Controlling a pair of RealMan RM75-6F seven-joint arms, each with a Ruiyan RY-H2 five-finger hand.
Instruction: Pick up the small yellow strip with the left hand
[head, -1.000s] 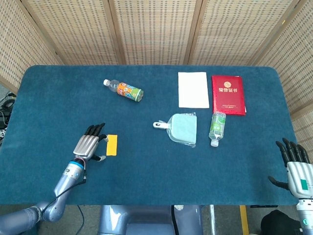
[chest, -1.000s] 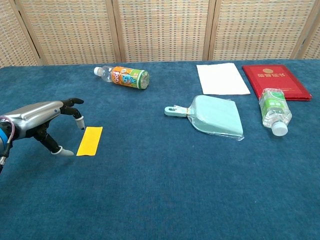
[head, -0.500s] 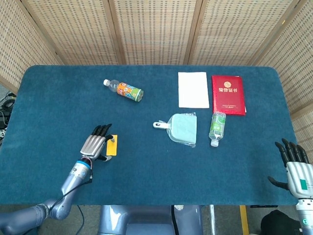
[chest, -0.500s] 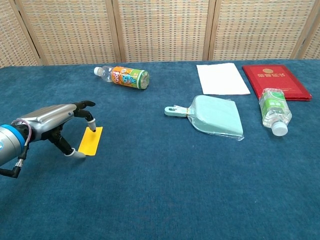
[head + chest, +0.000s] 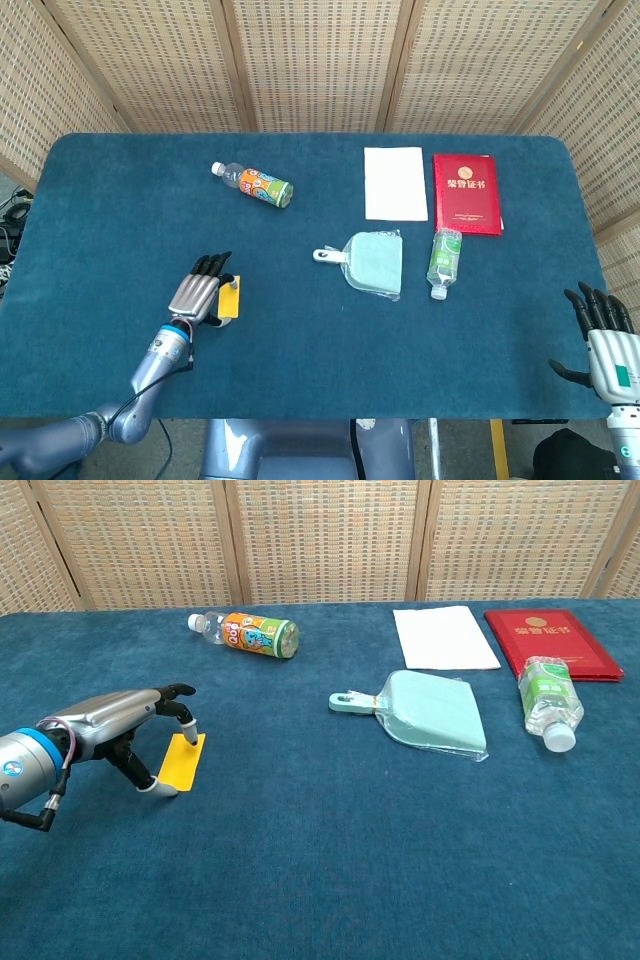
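Note:
The small yellow strip [image 5: 181,761] [image 5: 231,297] lies flat on the blue table, left of centre. My left hand [image 5: 118,730] [image 5: 200,294] hovers over its left edge, palm down, fingers spread and arched. One fingertip touches down near the strip's far end and the thumb tip near its near corner; the strip is not lifted. My right hand [image 5: 604,340] shows only in the head view, at the table's near right corner, with fingers apart and nothing in it.
An orange-labelled bottle [image 5: 248,634] lies at the back left. A teal dustpan [image 5: 425,709] sits mid-table, with a green-labelled bottle [image 5: 548,701] to its right. A white sheet [image 5: 444,636] and a red booklet [image 5: 552,640] lie at the back right.
My left hand has slid right, from beside the strip to over its left edge, and its fingertips now reach the strip. The right hand has stayed still.

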